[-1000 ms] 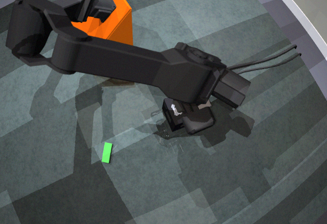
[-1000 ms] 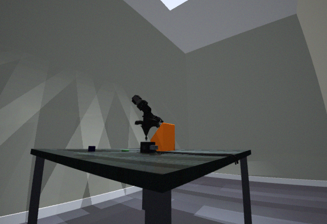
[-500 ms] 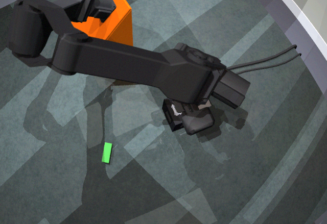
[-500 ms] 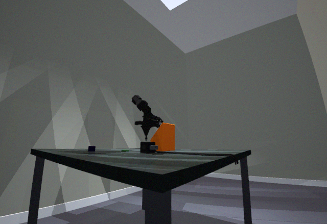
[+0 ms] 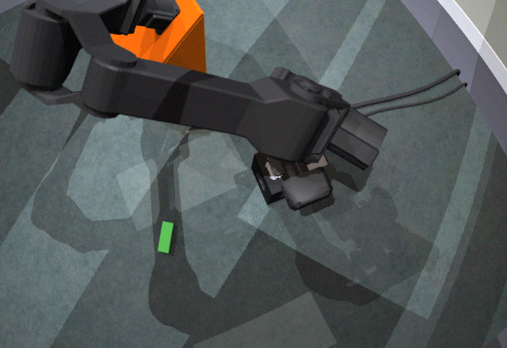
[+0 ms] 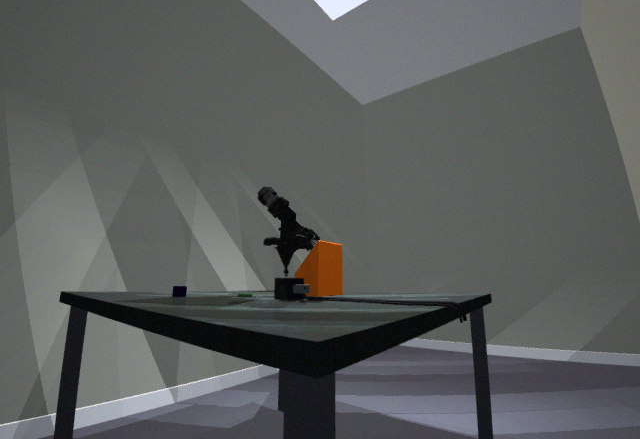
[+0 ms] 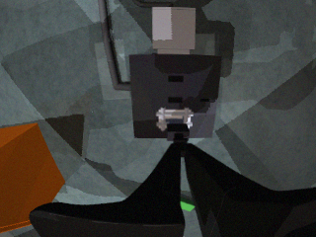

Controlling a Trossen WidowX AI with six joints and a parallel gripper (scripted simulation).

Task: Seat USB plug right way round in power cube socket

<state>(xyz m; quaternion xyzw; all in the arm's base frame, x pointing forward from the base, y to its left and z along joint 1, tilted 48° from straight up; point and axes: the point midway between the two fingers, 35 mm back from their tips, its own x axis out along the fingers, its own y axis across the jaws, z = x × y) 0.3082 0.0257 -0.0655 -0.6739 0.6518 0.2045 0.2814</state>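
Note:
The black power cube (image 5: pixel 261 186) (image 6: pixel 285 289) (image 7: pixel 148 89) stands on the table with dark slots in its top. The USB plug (image 7: pixel 174 118) shows as bright metal over the cube's top near the edge by the fingers; a small light bit shows under the fingertips in the exterior view. My gripper (image 6: pixel 285 271) (image 7: pixel 180 149) points down just above the cube, its fingers shut on the plug's dark end. The tips hide much of that end, and how deep the plug sits or which way round it is cannot be told. In the top view the arm hides the fingertips.
A light grey block (image 5: pixel 318 162) (image 6: pixel 301 288) (image 7: pixel 174 32) sticks out from the cube's side. Dark cables (image 5: pixel 409 90) (image 6: pixel 387 300) run to the table edge. A tall orange block (image 5: pixel 190 47) (image 6: pixel 329 269) (image 7: pixel 27 173), a green block (image 5: pixel 165 236) (image 6: pixel 244 295) and a dark blue block (image 6: pixel 179 291) stand apart.

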